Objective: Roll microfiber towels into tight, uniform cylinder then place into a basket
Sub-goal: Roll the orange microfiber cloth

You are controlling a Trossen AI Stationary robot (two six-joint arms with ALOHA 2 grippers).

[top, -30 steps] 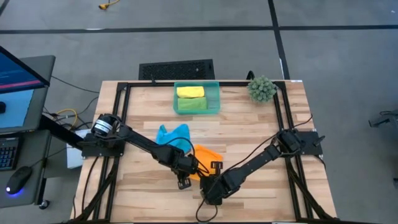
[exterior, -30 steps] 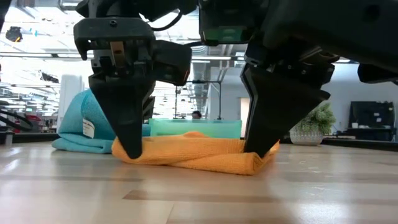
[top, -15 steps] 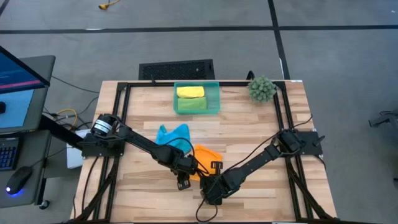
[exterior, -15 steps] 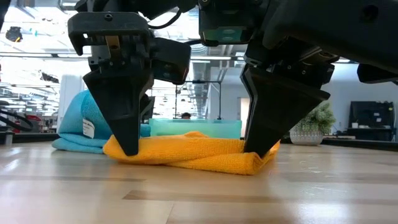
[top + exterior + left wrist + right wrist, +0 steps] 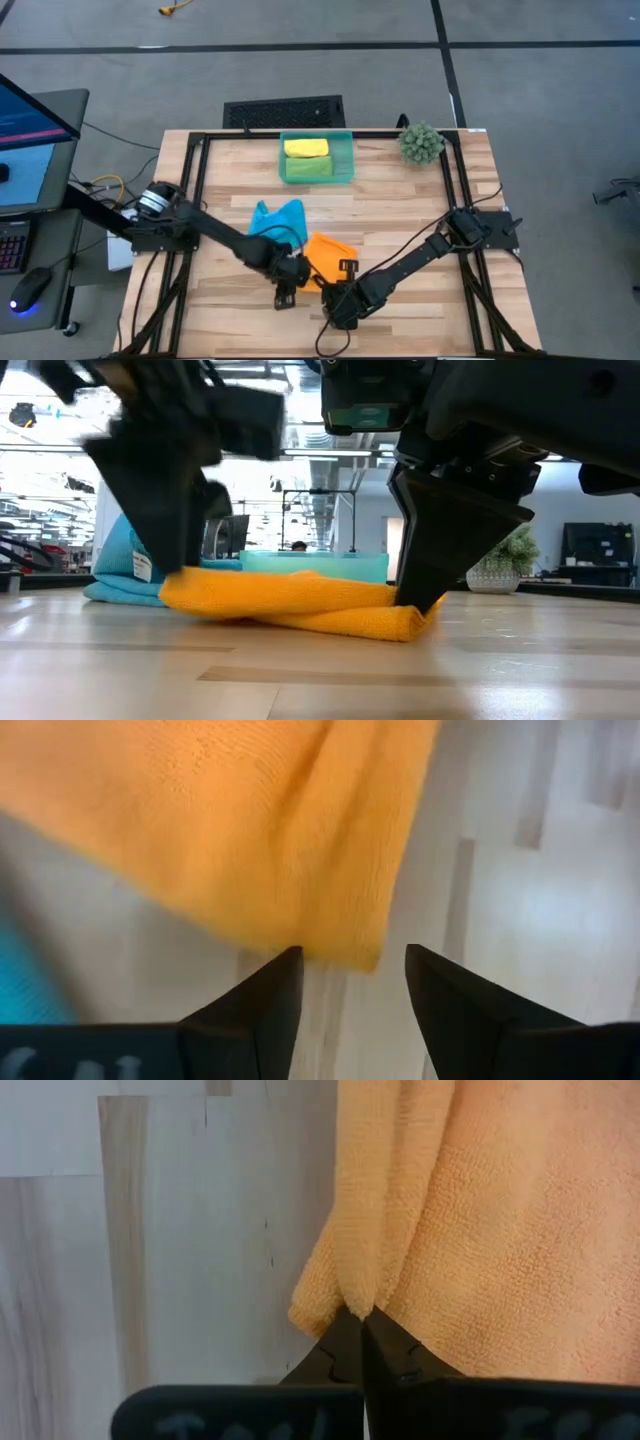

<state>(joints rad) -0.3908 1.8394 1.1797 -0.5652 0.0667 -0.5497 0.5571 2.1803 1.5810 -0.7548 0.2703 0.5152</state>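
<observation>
Orange towel (image 5: pixel 328 253) is being rolled on desk (image 5: pixel 400 200), near front edge. Right hand (image 5: pixel 358 1318) is clenched on its fold; left hand (image 5: pixel 345 982) is released, fingers spread, beside it. Regrasp judged needed next.

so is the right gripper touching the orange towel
Touching. The right wrist view shows the right gripper shut, pinching a fold of the orange towel.

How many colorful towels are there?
4. The yellow towel and green towel lie in the basket. The blue towel is mid-table, and the orange towel lies nearer the front, between the grippers. More could be hidden underneath.
</observation>
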